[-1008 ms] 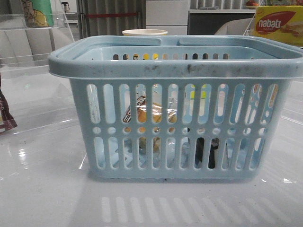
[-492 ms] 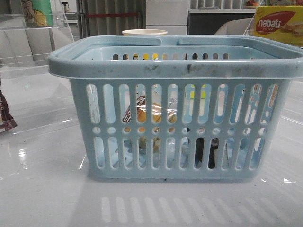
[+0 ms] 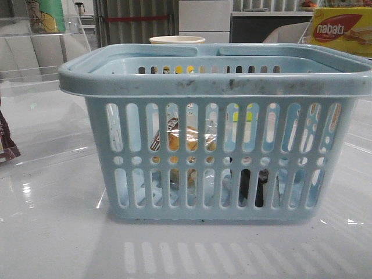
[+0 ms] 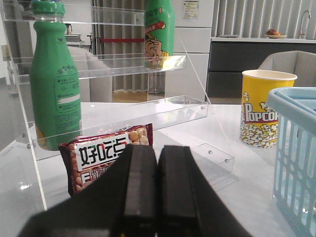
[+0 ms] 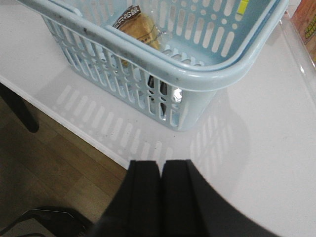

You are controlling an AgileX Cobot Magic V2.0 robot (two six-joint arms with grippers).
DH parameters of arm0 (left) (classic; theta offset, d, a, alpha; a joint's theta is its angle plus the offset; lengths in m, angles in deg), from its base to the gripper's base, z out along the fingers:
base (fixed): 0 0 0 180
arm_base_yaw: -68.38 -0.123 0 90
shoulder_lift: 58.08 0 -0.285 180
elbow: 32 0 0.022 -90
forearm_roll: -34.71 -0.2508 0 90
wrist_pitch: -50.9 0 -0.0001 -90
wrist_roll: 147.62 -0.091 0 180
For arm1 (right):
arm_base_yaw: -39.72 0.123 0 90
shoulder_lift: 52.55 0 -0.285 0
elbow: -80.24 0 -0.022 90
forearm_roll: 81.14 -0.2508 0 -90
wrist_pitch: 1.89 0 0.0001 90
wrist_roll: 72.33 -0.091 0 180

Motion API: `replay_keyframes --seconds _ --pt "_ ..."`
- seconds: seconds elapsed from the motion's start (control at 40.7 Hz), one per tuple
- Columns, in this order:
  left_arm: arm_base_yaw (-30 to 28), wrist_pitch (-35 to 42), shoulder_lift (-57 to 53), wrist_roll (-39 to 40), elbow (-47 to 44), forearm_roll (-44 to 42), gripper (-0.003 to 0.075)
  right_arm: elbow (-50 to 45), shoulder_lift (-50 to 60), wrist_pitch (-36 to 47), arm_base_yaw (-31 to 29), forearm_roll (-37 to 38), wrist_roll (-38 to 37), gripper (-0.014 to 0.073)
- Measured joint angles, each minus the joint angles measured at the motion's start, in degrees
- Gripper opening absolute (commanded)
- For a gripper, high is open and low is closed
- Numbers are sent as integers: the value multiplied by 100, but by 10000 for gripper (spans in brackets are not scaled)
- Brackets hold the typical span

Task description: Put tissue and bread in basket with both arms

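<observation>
The light-blue basket [image 3: 215, 87] stands in the middle of the table and fills the front view. It also shows in the right wrist view [image 5: 207, 81] and at the edge of the left wrist view [image 4: 296, 148]. The bread [image 3: 189, 138] lies inside it, seen through the slots and from above [image 5: 139, 27]. The tissue [image 3: 256, 186], black and pale blue, lies low inside at the right [image 5: 156, 94]. My left gripper [image 4: 157, 150] is shut and empty, away from the basket. My right gripper [image 5: 160, 165] is shut and empty, over the table's edge near the basket's corner.
A brown snack packet [image 4: 106, 153] leans by a clear acrylic shelf [image 4: 123, 69] holding green bottles [image 4: 54, 79]. A yellow popcorn cup [image 4: 264, 111] stands behind the basket [image 3: 177, 40]. A yellow nabati box [image 3: 343, 29] sits at the back right. Wooden floor [image 5: 54, 168] lies below the table edge.
The brown packet at the far left edge of the front view has slipped a little further out of frame. The basket and its contents have not moved.
</observation>
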Motion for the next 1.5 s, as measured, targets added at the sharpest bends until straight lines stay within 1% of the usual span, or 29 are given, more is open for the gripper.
replay_keyframes --seconds 0.811,0.861,0.91,1.033,1.107,1.205,1.328,1.5 --pt "49 22 0 0 0 2 93 -45 42 38 -10 15 0 28" --pt "49 26 0 0 0 2 93 -145 143 256 -103 56 0 28" --pt "49 26 0 0 0 2 93 -320 309 567 -327 71 0 28" --pt "49 35 0 0 0 2 93 -1053 845 1641 -1191 107 0 28" --pt "49 35 0 0 0 2 93 -1726 1241 2346 -1830 117 0 28" --pt "49 35 0 0 0 2 93 -2516 1710 3207 -2391 120 0 28" --pt "49 35 0 0 0 2 93 -3275 2211 3888 -2660 120 0 28" --pt "49 35 0 0 0 2 93 -3911 2548 4353 -2680 120 0 28"
